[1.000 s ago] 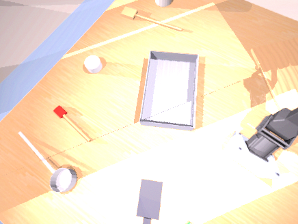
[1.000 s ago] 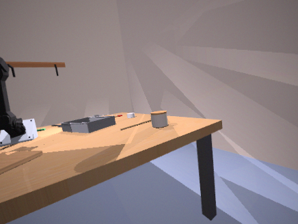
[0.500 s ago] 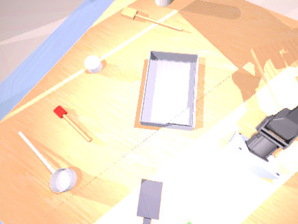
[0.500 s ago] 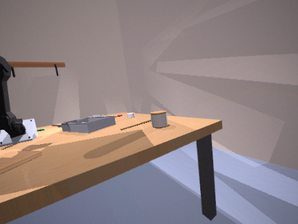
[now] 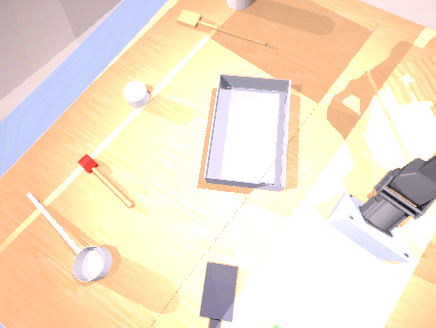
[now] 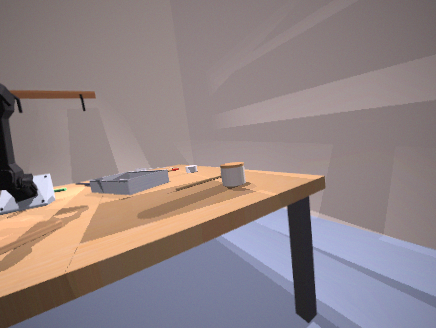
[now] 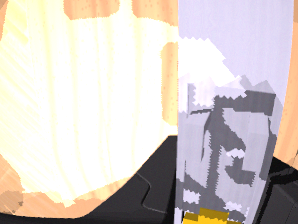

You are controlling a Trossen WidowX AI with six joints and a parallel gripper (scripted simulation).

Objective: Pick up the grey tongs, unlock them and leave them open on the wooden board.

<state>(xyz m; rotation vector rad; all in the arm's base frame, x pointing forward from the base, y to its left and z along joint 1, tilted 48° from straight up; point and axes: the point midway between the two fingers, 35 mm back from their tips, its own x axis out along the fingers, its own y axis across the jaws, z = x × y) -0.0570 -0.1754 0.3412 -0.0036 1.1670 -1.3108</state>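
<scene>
The grey tongs (image 7: 231, 50) fill the right half of the wrist view as a long pale strip running away from the camera, with a yellow part (image 7: 206, 217) at their near end. My gripper (image 7: 200, 144) is shut on them, with the sunlit table top far below. The grey roasting tin (image 5: 212, 135) (image 6: 131, 182) stands empty in the middle of the table. My arm (image 5: 401, 194) (image 6: 8, 150) rises from its white base (image 5: 366, 229) at the right edge in the top view. The gripper and the tongs are outside the top and exterior views. I cannot make out the wooden board.
A white cup (image 5: 135, 93), a red-headed spatula (image 5: 88, 163) and a ladle (image 5: 92, 263) lie left of the tin. A dark grey flat tool (image 5: 219, 291) lies in front of it. A wooden-headed tool (image 5: 190, 19) and a lidded jar (image 6: 233, 174) stand at the back.
</scene>
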